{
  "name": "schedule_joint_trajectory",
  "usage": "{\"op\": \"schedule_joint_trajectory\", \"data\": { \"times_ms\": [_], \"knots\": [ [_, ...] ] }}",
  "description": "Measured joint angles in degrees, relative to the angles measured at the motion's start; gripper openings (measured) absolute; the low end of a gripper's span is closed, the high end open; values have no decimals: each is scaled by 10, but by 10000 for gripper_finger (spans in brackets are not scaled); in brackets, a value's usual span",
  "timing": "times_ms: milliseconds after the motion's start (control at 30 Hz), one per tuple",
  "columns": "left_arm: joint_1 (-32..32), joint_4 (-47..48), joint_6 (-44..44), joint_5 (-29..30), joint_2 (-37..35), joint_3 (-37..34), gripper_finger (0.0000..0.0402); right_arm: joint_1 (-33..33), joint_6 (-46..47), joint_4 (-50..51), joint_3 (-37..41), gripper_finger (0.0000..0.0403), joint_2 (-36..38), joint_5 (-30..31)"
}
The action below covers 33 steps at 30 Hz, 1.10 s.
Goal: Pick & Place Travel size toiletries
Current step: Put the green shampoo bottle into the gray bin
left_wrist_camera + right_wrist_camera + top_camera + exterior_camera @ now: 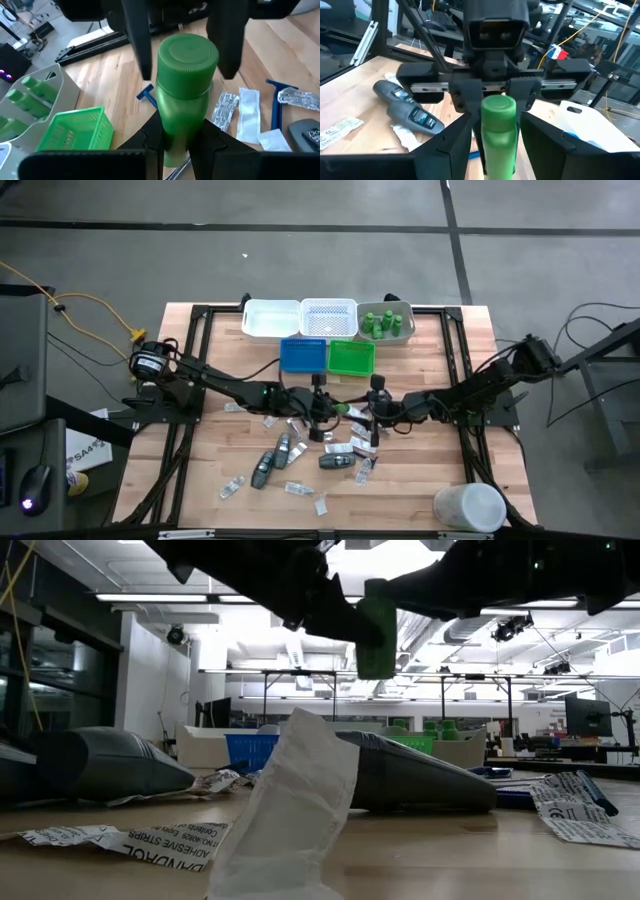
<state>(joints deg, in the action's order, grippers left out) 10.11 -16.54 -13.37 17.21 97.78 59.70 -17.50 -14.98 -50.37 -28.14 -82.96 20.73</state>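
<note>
At the far edge of the bench [200, 480] sits a row of containers: a white tray [270, 319], a white mesh basket [328, 317], and a pale bin [386, 322] holding several green bottles upright. Just in front of them lie a blue tray [303, 355] and a green basket [351, 357], in neither of which any contents can be made out. Mid-bench, the left gripper [182, 145] and the right gripper [492, 142] face each other closely, and a small green bottle [184, 95] stands between them above the surface; the left jaws are clenched on its body, the right jaws still part open around it. Below them dark grey oblong pieces [270, 463], flat packets [300, 488] and a blue razor [146, 95] lie scattered. A large white cylinder [468, 507] rests near the right front corner. Behind is a bright workshop with ceiling lights [160, 598].
</note>
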Motion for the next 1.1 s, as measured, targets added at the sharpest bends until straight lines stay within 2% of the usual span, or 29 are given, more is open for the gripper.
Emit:
{"op": "schedule_joint_trajectory", "data": {
  "times_ms": [667, 967, 1100],
  "knots": [
    [0, -39, -18, -14, 0, 0, 51, 17, 3, 10, 0, 162, 0, -4],
    [0, -33, -18, -14, 0, 0, 51, 46, 32, -11, 0, 160, 0, -82],
    [0, -33, -16, -14, 0, 0, 51, 49, 33, -13, 0, 135, 0, -105]
  ]
}}
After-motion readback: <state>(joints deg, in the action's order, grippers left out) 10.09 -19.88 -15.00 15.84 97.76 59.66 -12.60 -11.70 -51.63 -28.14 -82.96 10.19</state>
